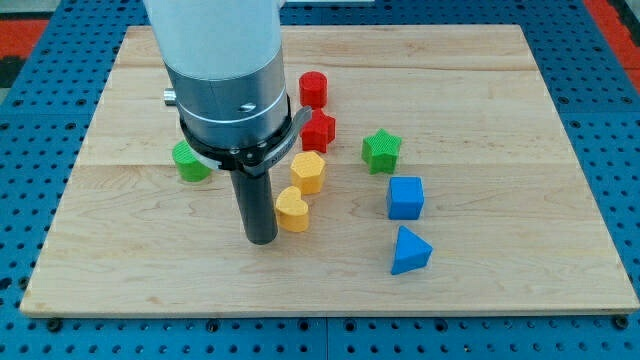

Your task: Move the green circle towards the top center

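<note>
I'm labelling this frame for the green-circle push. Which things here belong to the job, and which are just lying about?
Belongs to the job:
green circle, partly hidden behind the arm
my tip, below and right of it, beside the yellow heart

Lying about:
yellow heart
yellow hexagon
two red blocks
green star
blue cube
blue wedge

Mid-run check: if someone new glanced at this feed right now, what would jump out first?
The big white and grey arm body dominates the view's upper left, with my tip down on the pale wooden board, close beside the yellow heart block. The green circle block peeks out at the arm's left, and red, yellow, green and blue blocks cluster mid-board.
</note>
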Robot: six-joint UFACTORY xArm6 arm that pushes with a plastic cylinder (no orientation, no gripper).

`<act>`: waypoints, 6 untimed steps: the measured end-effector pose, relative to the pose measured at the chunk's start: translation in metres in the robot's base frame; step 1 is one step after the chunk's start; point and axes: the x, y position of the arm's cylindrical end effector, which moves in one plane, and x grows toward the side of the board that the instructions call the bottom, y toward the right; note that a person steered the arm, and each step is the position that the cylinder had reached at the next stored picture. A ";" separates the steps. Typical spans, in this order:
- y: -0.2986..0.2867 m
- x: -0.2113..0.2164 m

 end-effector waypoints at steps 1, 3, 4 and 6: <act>0.021 0.001; 0.026 0.023; -0.049 -0.024; -0.099 -0.161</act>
